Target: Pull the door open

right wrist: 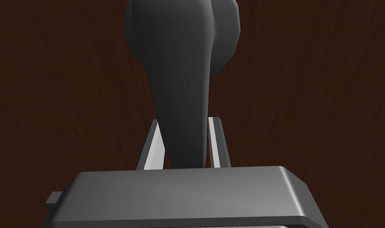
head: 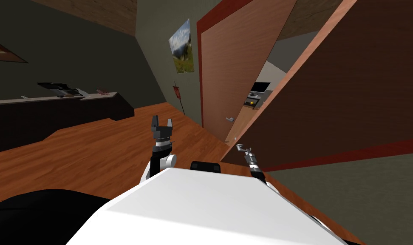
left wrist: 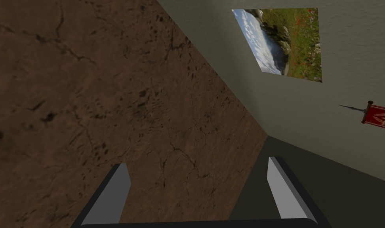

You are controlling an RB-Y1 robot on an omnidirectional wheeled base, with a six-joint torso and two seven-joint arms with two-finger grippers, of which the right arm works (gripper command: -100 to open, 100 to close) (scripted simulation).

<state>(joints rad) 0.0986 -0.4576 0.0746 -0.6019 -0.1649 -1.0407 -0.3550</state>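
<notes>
The dark brown door (head: 350, 85) stands ajar on the right, close by. Its grey lever handle (right wrist: 183, 91) sits low at the door's near edge. The right gripper (right wrist: 185, 120) is clamped narrow on the lever's tip, a finger pressing each side. To the left, the left gripper (head: 162, 124) hangs over the wooden floor (head: 95, 149), fingers spread wide, gripping nothing.
</notes>
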